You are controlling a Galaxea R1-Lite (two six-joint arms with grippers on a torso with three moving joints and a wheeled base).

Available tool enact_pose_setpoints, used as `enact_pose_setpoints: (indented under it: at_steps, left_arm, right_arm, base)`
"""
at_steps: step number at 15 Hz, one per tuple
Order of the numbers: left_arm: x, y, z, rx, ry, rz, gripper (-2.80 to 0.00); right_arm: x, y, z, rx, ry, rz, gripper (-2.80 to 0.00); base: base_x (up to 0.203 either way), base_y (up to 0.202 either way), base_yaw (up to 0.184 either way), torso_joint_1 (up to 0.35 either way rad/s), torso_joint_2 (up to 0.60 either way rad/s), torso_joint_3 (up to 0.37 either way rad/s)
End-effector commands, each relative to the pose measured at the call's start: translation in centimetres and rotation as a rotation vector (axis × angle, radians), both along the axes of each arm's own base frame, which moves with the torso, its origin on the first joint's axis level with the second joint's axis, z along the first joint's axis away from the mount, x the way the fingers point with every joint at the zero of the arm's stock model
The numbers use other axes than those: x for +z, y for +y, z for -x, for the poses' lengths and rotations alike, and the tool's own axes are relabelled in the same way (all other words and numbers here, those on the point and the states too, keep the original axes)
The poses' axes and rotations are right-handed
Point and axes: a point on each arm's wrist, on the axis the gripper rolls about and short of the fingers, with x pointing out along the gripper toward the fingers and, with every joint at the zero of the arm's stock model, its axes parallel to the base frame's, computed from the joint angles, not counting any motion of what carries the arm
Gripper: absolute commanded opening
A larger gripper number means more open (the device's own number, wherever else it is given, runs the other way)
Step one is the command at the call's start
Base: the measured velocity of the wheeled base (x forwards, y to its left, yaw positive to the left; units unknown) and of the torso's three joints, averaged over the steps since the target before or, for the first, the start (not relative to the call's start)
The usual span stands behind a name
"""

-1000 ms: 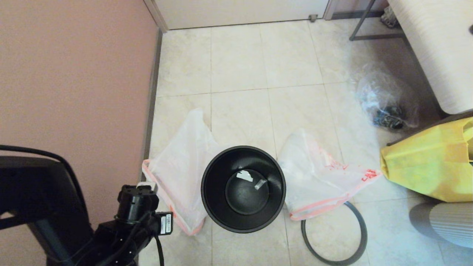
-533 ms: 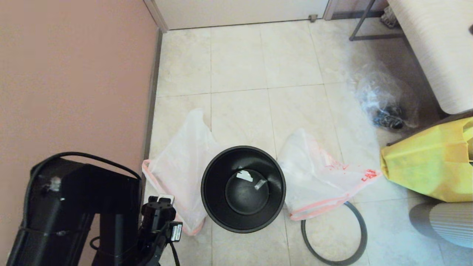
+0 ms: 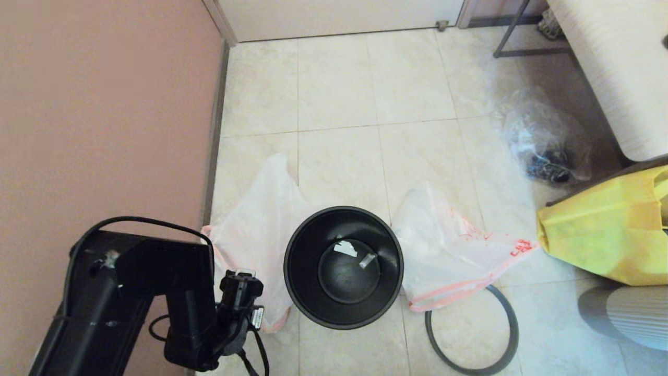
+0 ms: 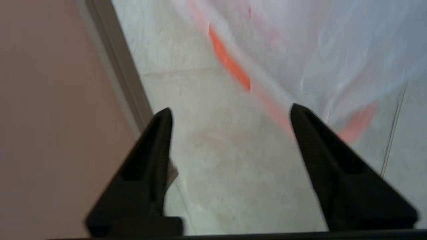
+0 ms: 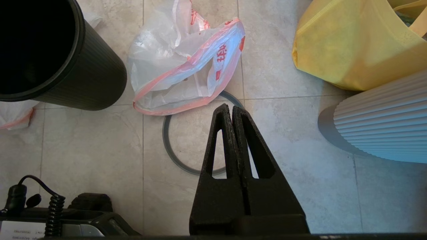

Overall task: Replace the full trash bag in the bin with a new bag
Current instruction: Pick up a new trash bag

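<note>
The black bin [image 3: 308, 308] stands unlined in the middle of the floor, with a few scraps on its bottom. Its grey hoop [image 3: 472, 334] lies on the tiles to its right. A flat white bag with a pink edge [image 3: 255, 235] lies left of the bin, and a second one [image 3: 449, 250] lies to the right. My left gripper [image 4: 230, 111] is open with nothing in it, low over the tiles beside the left bag's pink edge [image 4: 230, 63]. My right gripper [image 5: 232, 108] is shut and empty above the hoop [image 5: 166, 140], out of the head view.
A clear bag with dark rubbish [image 3: 543, 141] lies at the back right by a white bench [image 3: 616, 68]. A big yellow bag [image 3: 605, 230] and a ribbed white object [image 3: 626, 313] stand at the right. A pink wall [image 3: 104, 130] and its skirting run close on the left.
My left arm has come down and slightly to the right, bringing its wrist closer to the left bag's near corner. The bin, bags and hoop have not moved.
</note>
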Motion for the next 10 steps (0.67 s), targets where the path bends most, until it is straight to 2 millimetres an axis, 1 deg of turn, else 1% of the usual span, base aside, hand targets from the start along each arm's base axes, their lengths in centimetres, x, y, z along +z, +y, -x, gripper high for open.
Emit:
enact_pose_setpoints:
  at_steps: [1, 4, 6, 8, 10]
  left_arm:
    - [0.3, -0.2, -1.9, 0.011, -0.05, 0.01, 0.0]
    - [0.5, 0.2, -4.7, 0.05, -0.037, 0.004, 0.0]
    - [-0.7, 0.4, -6.2, 0.13, -0.016, -0.061, 0.0]
    - [-2.6, 0.6, -6.9, 0.184, 0.021, -0.122, 0.0]
    - [-3.0, 0.6, -7.3, 0.195, 0.019, -0.132, 0.0]
  right_arm:
    - [0.0, 0.0, 0.0, 0.001, 0.002, 0.0, -2.8]
    - [0.0, 0.0, 0.0, 0.001, 0.003, 0.0, -2.8]
    - [0.0, 0.0, 0.0, 0.001, 0.002, 0.0, -2.8]
    - [0.0, 0.0, 0.0, 0.001, 0.004, 0.0, -2.8]
    - [0.0, 0.0, 0.0, 0.001, 0.004, 0.0, -2.8]
  base:
    - [0.0, 0.0, 0.0, 0.0, 0.0, 0.0]
    - [0.0, 0.0, 0.0, 0.0, 0.0, 0.0]
    - [0.0, 0.0, 0.0, 0.0, 0.0, 0.0]
    - [0.0, 0.0, 0.0, 0.0, 0.0, 0.0]
    - [0.0, 0.0, 0.0, 0.0, 0.0, 0.0]
